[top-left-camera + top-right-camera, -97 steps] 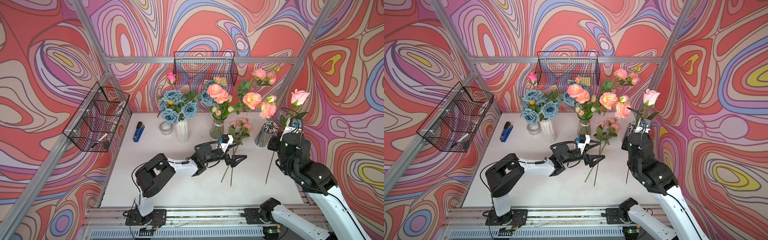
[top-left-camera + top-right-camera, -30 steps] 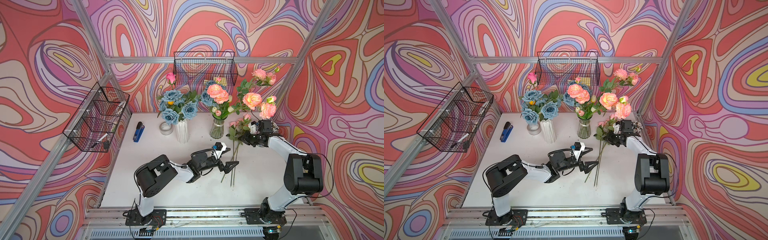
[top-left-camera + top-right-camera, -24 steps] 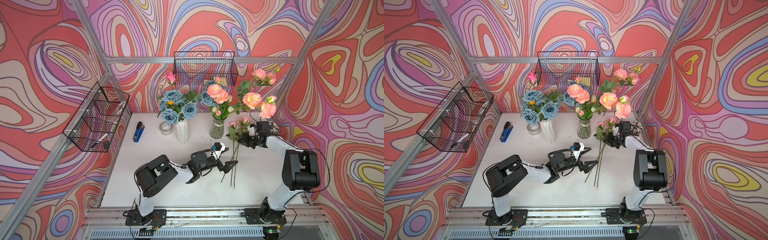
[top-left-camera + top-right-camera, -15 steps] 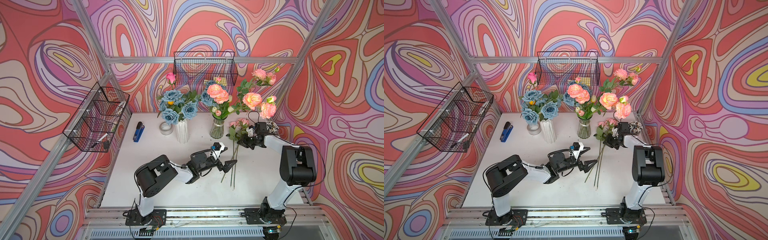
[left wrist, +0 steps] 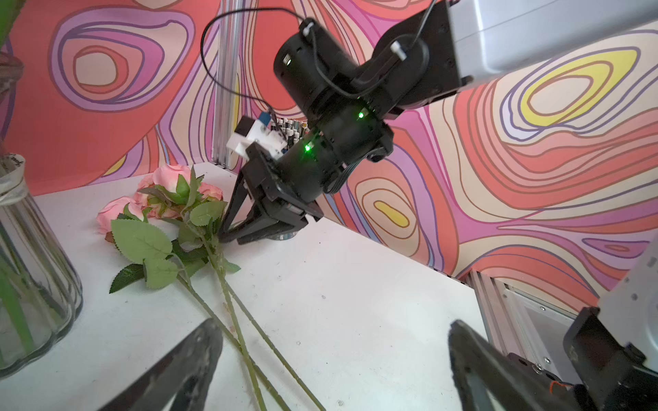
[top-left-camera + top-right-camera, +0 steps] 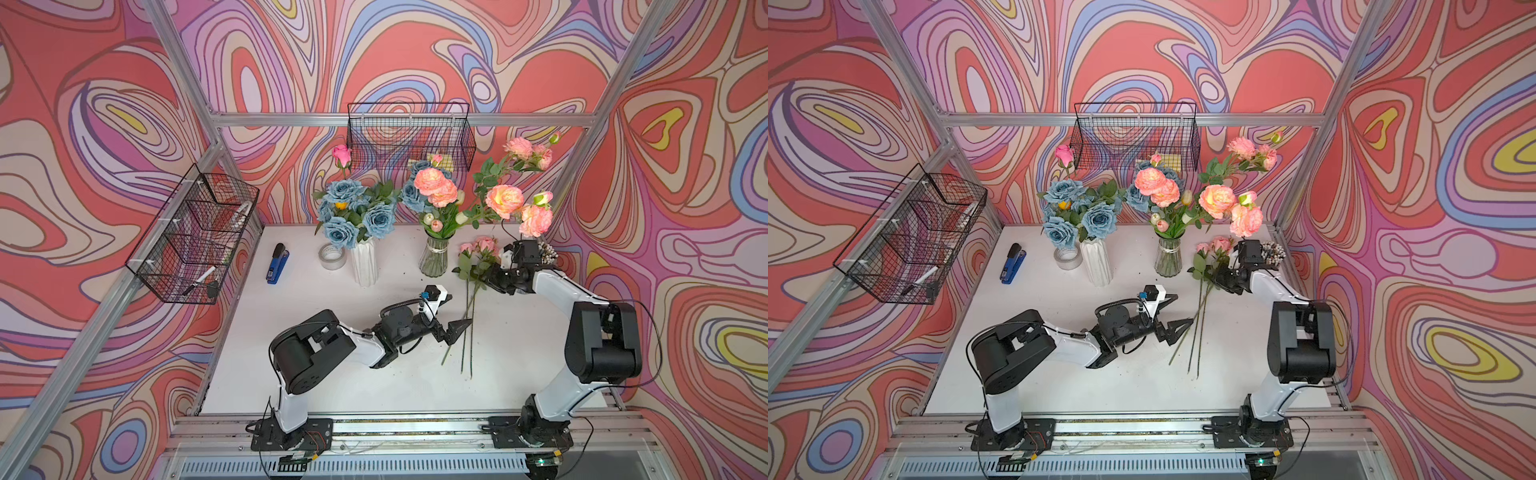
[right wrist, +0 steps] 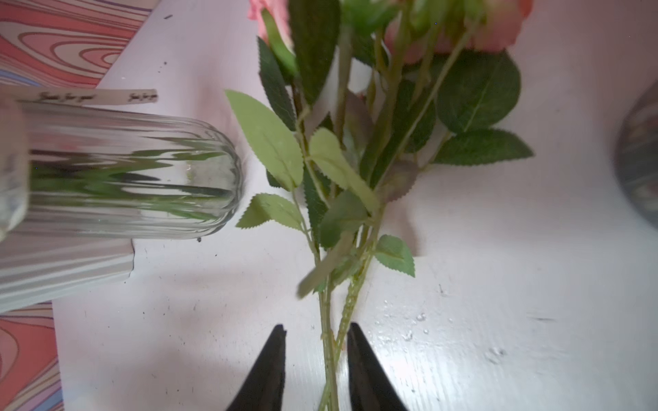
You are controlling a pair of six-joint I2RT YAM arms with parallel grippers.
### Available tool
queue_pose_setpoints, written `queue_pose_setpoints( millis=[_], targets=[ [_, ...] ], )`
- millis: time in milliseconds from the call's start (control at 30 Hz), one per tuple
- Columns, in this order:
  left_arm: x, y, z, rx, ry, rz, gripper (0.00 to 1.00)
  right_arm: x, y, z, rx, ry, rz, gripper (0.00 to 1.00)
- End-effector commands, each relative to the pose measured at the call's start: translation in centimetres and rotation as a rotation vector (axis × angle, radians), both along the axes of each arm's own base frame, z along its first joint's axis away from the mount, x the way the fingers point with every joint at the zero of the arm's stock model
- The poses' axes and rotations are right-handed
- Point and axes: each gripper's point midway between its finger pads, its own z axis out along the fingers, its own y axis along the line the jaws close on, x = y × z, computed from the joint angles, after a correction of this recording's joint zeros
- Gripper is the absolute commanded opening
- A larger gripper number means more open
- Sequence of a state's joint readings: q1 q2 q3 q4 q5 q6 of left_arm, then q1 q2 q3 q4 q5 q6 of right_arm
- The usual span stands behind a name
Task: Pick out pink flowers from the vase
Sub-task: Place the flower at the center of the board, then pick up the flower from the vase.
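Three pink flowers (image 6: 484, 244) lie on open table (image 6: 332, 374), right gripper (image 7: 316, 329) seemingly loose around them, left gripper (image 5: 334, 325) agape.

The only writing I can make out is on the pale band (image 7: 96, 96) round the neck of the glass vase (image 7: 124, 170). It is a dark, looping script, printed twice along the strip in the right wrist view. It seems to read "Just for you", though the letters are small and soft. The left wrist view catches a scrap of the same script, too small to read.
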State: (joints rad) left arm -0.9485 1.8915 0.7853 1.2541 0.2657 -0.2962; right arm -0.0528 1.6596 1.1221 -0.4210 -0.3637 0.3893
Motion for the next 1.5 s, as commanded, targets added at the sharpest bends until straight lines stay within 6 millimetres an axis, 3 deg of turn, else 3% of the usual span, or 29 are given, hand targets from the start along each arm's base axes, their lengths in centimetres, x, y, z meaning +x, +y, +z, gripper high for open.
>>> queue_pose_setpoints(
  millis=[0,167,267,300,567,833,1000,1233,1467],
  targets=[
    [0.3,0.6,1.5,-0.054,-0.025,0.018,1.00,-0.2,-0.5,2.0,-0.050,-0.042,-0.015,0.41],
    [0.5,0.8,1.6,-0.056,-0.022,0.028,1.00,-1.0,-0.8,4.3,-0.074,-0.100,-0.024,0.64],
    [0.8,1.0,1.4,-0.046,-0.016,0.044,1.00,-1.6,-0.4,5.1,-0.061,-0.146,-0.009,0.97],
    [1.0,1.1,1.4,-0.043,-0.013,0.054,1.00,-1.7,-0.4,5.2,-0.059,-0.158,-0.009,0.98],
    [2.2,1.4,2.0,-0.009,-0.014,0.112,1.00,-2.8,1.6,7.4,0.049,-0.285,0.031,0.98],
    [4.9,2.7,3.3,-0.036,-0.028,0.246,1.00,-4.3,3.2,10.2,0.131,-0.490,0.004,0.98],
    [5.9,2.6,4.6,-0.063,-0.044,0.250,1.00,-4.8,3.5,10.6,0.083,-0.561,-0.006,0.98],
    [6.9,1.8,6.1,-0.040,-0.102,0.252,0.99,-5.3,5.7,11.8,0.065,-0.674,0.073,0.98],
    [8.6,2.5,7.1,-0.033,-0.129,0.303,0.99,-4.6,5.9,10.8,0.081,-0.752,0.030,0.90]
  ],
)
